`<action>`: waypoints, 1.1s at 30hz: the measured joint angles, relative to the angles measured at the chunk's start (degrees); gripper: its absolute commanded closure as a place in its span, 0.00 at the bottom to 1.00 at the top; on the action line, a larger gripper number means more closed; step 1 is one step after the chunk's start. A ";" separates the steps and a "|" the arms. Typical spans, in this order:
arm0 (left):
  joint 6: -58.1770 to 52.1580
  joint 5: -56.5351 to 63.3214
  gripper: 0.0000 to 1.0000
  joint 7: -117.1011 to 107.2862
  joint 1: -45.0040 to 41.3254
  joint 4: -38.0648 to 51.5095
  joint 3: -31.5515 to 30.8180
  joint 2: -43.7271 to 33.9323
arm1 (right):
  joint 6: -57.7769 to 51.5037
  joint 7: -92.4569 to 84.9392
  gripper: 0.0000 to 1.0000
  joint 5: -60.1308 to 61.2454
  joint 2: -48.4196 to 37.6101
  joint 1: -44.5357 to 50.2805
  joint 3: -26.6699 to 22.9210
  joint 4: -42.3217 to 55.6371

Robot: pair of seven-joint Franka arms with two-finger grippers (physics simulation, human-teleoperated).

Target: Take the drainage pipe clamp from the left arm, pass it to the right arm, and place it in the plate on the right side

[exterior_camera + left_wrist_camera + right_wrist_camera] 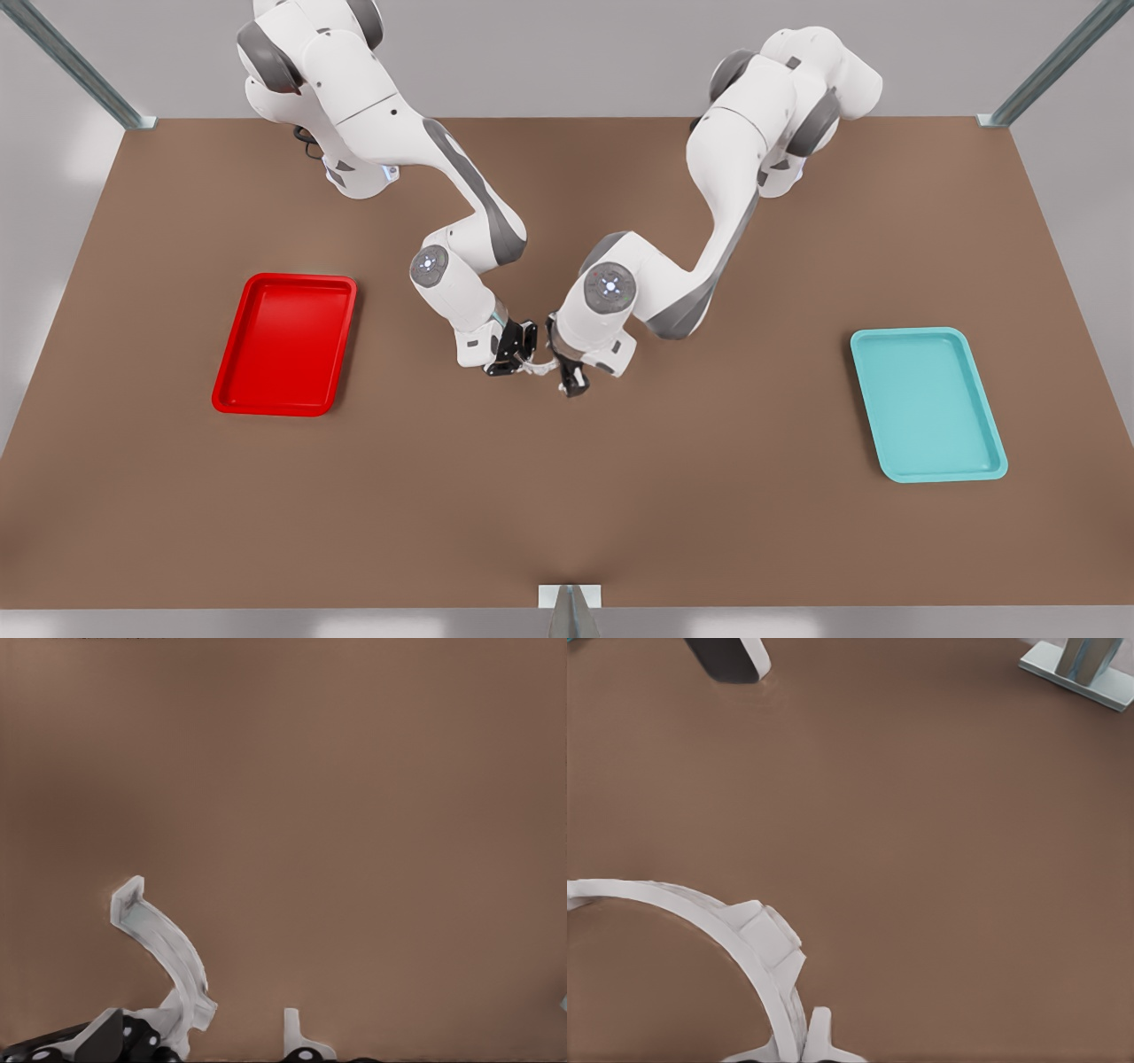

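The drainage pipe clamp (537, 363), a thin white half-ring, hangs just above the table's middle between the two grippers. My right gripper (516, 353), on the arm at the front view's left, is shut on it. In the right wrist view, its fingertips (799, 1047) pinch the clamp (757, 943) near one end. My left gripper (568, 372) faces it from the front view's right and is open. In the left wrist view the clamp (168, 948) rises beside one finger (188, 1017), and the other finger (297, 1035) stands apart. The red plate (232, 353) lies at the front view's left.
A teal tray (989, 416) lies at the front view's right. A metal post foot (570, 599) sits at the table's near edge, seen also as the post foot (1079, 666) in the right wrist view. Bare brown table surrounds the grippers.
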 measured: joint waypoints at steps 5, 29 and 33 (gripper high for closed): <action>-12.59 -2.61 0.00 2.63 12.95 4.61 -1.37 -6.04 | 0.01 -0.11 0.79 -0.04 0.05 -0.18 -0.04 -0.25; -35.67 10.46 0.00 98.18 33.95 -21.30 -10.01 -29.10 | -23.15 -8.98 0.79 -28.76 -11.85 -30.33 -18.96 -12.62; -36.37 10.36 0.00 106.44 34.05 -21.21 -10.29 -29.11 | -22.51 -11.58 0.78 -27.49 -11.77 -29.90 -18.78 -15.50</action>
